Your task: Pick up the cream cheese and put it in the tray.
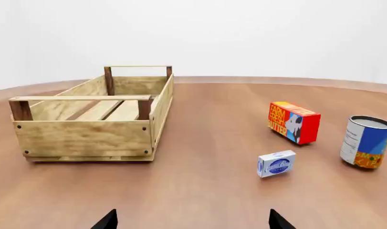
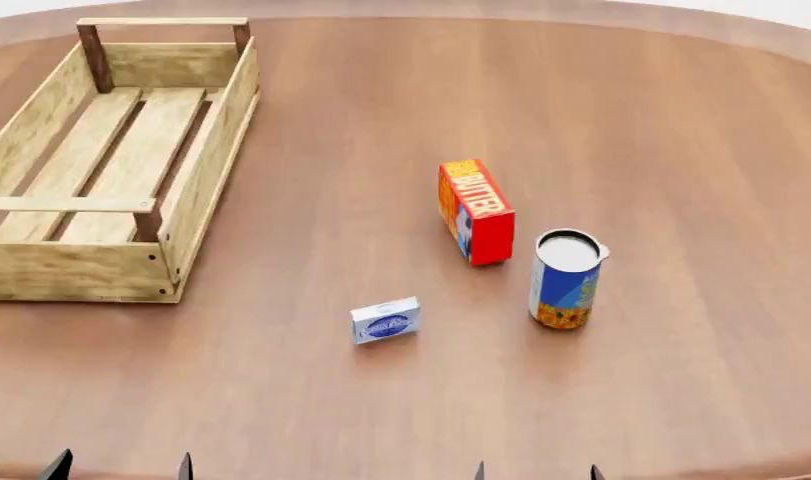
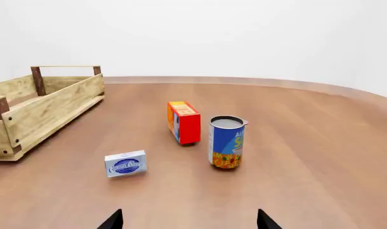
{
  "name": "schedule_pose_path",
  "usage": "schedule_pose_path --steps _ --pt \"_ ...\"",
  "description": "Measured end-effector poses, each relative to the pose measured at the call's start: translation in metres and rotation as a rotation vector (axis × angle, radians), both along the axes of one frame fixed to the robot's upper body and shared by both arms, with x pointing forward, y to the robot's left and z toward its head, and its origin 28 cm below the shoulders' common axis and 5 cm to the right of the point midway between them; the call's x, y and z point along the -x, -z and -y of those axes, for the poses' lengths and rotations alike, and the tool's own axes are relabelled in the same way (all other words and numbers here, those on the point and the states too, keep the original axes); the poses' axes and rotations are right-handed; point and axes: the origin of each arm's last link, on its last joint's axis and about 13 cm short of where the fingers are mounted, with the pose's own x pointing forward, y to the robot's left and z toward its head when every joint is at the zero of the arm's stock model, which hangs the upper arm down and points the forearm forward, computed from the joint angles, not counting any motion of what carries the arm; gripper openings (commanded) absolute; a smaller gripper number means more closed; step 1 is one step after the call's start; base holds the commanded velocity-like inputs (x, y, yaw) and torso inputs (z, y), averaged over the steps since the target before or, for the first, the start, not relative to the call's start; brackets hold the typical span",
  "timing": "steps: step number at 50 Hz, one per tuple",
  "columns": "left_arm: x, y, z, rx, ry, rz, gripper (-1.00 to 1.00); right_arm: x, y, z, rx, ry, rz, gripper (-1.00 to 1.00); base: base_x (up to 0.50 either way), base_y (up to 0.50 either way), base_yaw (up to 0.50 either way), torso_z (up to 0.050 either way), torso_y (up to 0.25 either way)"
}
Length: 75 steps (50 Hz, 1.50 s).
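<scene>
- Closest to you are the fingertips poking up at the bottom edge of the head view: left gripper [image 2: 121, 466] and right gripper [image 2: 536, 470]. Both sets of tips sit wide apart with nothing between them, so both jaws are spread and empty, parked low and well short of everything, probably just the start pose.
- Far left: the tray [image 2: 202, 190], a long slatted crate with dark corner posts and a rail handle at each end. It's open on top and looks empty, so you've got a big easy drop zone. The near-end rail is the one thing I'd lift over.
- Middle: the cream cheese [image 2: 385, 322], a little pale box with the blue oval logo, standing on its long edge on the bare table [image 2: 672, 120]. It's the nearest object to the arms, well apart from the tray, with clear room around it.
- Right of that: the butter box [image 2: 476, 211] and the can [image 2: 565, 279], near each other, behind and to the side of the cheese. Neither blocks a grab, I reckon.
- Nothing's picked yet. The cheese sits between the two arms, a bit nearer your right one.
</scene>
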Motion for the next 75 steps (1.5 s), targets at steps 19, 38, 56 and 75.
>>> schedule_pose_path --steps 19,38,56,75 --pt "0.0 0.0 -0.001 0.0 -0.006 0.002 1.0 0.0 -0.001 0.001 0.003 0.0 0.003 1.0 0.0 0.0 0.0 0.0 0.0" --pt "0.026 -0.019 -0.002 -0.043 -0.067 0.228 1.0 0.025 -0.021 0.004 0.007 0.035 0.192 1.0 0.0 0.0 0.0 0.0 0.0" --pt "0.068 -0.037 0.0 -0.147 -0.149 0.604 1.0 0.063 -0.037 -0.002 0.156 0.162 0.573 1.0 0.0 0.0 0.0 0.0 0.0" --pt "0.078 -0.037 0.003 -0.17 -0.145 0.714 1.0 0.072 -0.038 -0.006 0.22 0.195 0.695 1.0 0.0 0.0 0.0 0.0 0.0"
